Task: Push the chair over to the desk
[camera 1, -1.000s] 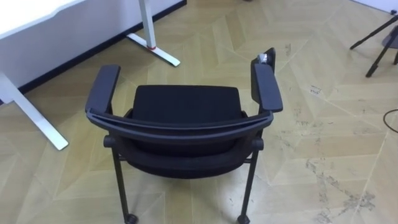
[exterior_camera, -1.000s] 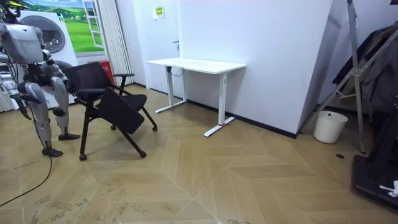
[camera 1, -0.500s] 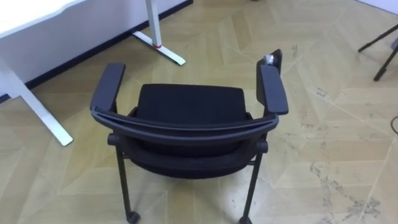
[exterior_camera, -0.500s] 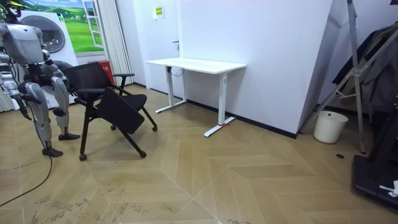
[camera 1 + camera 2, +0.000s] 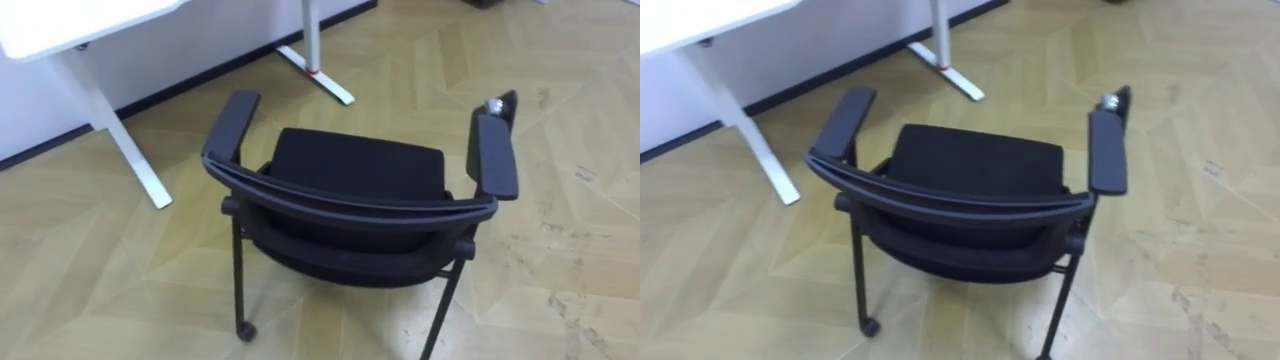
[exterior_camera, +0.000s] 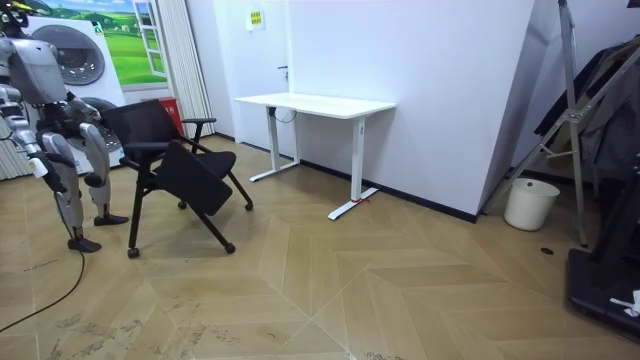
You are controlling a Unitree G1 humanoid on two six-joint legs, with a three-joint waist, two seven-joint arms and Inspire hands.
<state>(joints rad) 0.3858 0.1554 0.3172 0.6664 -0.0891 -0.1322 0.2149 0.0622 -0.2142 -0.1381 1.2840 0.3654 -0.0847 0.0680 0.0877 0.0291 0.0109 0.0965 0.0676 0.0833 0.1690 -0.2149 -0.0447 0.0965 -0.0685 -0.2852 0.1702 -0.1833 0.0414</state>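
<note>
Wooden floor (image 5: 90, 260) with a zigzag pattern covers the room, and a white desk (image 5: 60, 25) stands against the white wall at the upper left of the eye view, with two white legs (image 5: 120, 150) coming down to the floor. Just before the robot stands the black chair (image 5: 355, 175), seen from behind and from above: its curved backrest (image 5: 350, 208) is the nearest part, then comes the seat, and the open front of the chair is turned toward the desk side. On each side there is one padded armrest, the left armrest (image 5: 232, 120) and the right armrest (image 5: 494, 155), and a small grey part (image 5: 492, 104) sits at the far end of the right one. One small wheel (image 5: 245, 330) under the rear left leg touches the floor. From the room view, the robot stands upright close behind the chair, at that view's left, and the chair is well apart from the desk. Both arms hang down beside the body, the right hand (image 6: 40, 169) and the left hand (image 6: 92, 180) are apart from the chair, and the right one is open, but I cannot tell if the left one is open or closed. A white bucket (image 6: 530, 203) stands far at the room view's right, by the wall
</note>
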